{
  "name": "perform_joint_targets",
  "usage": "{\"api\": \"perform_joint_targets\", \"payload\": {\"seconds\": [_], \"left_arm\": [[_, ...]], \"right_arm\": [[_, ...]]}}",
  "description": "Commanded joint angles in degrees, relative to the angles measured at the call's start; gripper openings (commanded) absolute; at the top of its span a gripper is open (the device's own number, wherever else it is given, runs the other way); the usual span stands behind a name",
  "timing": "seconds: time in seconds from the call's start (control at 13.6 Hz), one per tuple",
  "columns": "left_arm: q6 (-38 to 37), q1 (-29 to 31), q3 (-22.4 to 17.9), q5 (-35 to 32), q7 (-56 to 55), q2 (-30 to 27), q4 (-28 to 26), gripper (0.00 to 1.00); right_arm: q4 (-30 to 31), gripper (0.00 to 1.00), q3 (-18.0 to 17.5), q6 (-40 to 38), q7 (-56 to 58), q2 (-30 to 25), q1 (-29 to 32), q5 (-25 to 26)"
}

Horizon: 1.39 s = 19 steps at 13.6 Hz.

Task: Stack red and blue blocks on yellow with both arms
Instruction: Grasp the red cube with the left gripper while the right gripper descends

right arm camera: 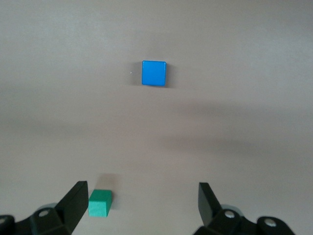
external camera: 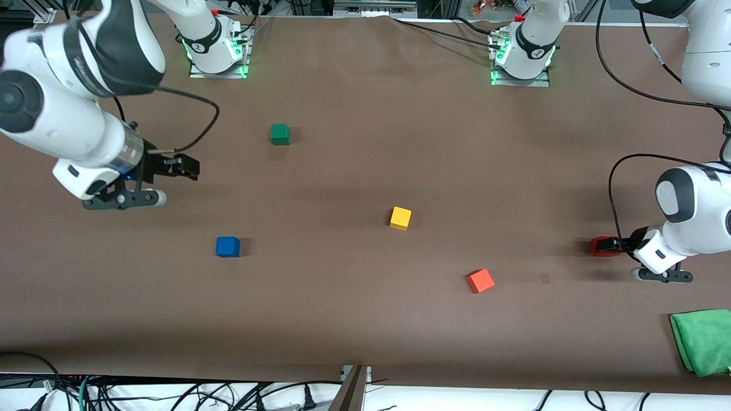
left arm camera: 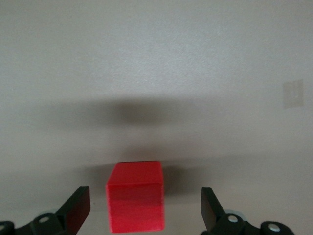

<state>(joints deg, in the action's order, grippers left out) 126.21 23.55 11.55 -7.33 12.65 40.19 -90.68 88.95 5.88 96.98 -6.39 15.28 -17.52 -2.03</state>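
Five matte cubes well apart on brown table (external camera: 365, 319): green cube (external camera: 280, 134), blue block (external camera: 228, 246), yellow cube (external camera: 400, 218), orange-red cube (external camera: 480, 281), red block (external camera: 601, 246) between spread fingers of left gripper (external camera: 614, 245). Right gripper (external camera: 181, 166) aloft, fingers apart. Folded green cloth (external camera: 703, 341) at table's edge.

A: The table (external camera: 365, 319) looks like matt brown paper, smooth. The cubes?
B: Matt: red block (left arm camera: 135, 203), blue block (right arm camera: 154, 73). Green cloth (external camera: 703, 340) at the edge looks soft; arms glossy white plastic
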Motion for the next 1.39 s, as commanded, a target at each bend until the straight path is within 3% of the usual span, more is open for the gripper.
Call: {"api": "perform_joint_targets", "payload": {"seconds": [0.0,0.15,0.37,0.51,0.81,1.1,1.32], "left_arm": [[2.3,1.8,0.7,-1.4,2.2,0.4,-1.3,0.98],[2.3,1.8,0.7,-1.4,2.7,0.8,-1.7,0.74],[1.9,1.5,0.7,-1.4,2.7,0.8,-1.7,0.17],[1.3,1.1,1.1,-1.4,2.3,0.1,-1.4,0.0],[-6.6,-3.4,7.4,-1.3,0.5,-4.2,-0.3,0.0],[-11.1,-17.4,9.3,-0.8,-12.0,-6.1,1.8,0.0],[-12.9,-30.4,9.2,-0.8,-25.0,-5.8,4.8,0.02]], "right_arm": [[-2.1,0.99,-0.3,4.9,0.1,5.6,-0.1,0.3],[-2.2,1.0,-0.3,9.7,0.3,9.7,0.0,-0.4],[-2.1,1.0,-0.3,13.8,2.1,14.1,0.5,-4.7],[-2.0,1.0,-0.2,18.5,6.6,18.0,0.8,-4.8],[-1.8,1.0,-0.1,24.0,8.4,23.2,1.5,-4.7],[-1.2,0.97,-0.1,27.7,9.3,26.3,2.3,-4.8],[-1.1,0.81,-0.1,29.0,9.2,27.0,2.6,-4.9]]}}
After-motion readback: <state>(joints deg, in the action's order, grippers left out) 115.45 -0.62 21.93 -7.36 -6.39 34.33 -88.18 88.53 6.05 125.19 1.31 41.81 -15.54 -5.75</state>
